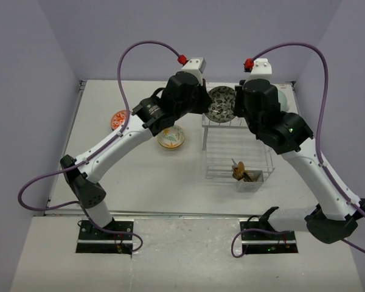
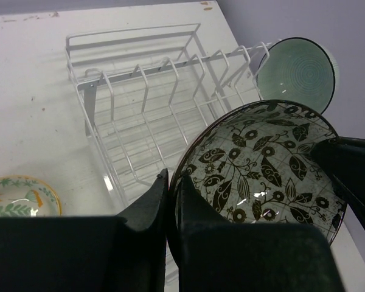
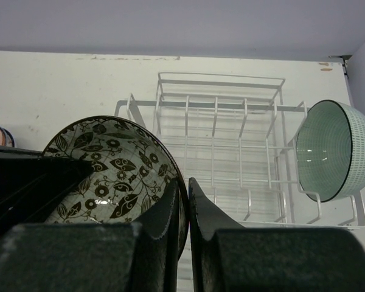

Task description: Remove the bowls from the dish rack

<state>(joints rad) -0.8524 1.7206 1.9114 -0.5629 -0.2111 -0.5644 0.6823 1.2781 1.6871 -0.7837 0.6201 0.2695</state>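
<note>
One bowl (image 2: 261, 164) rim between left fingers (image 2: 149, 213)

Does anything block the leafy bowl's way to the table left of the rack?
Partly: the yellow bowl and orange bowl sit there, bare table around them. The left gripper and right gripper pinch the leafy bowl.

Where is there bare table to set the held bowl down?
The widest bare table lies between the yellow bowl and the near edge, left of the rack and caddy. Crowded: the rack's far end, where left end effector and right end effector pinch the patterned bowl near the teal bowl.
</note>
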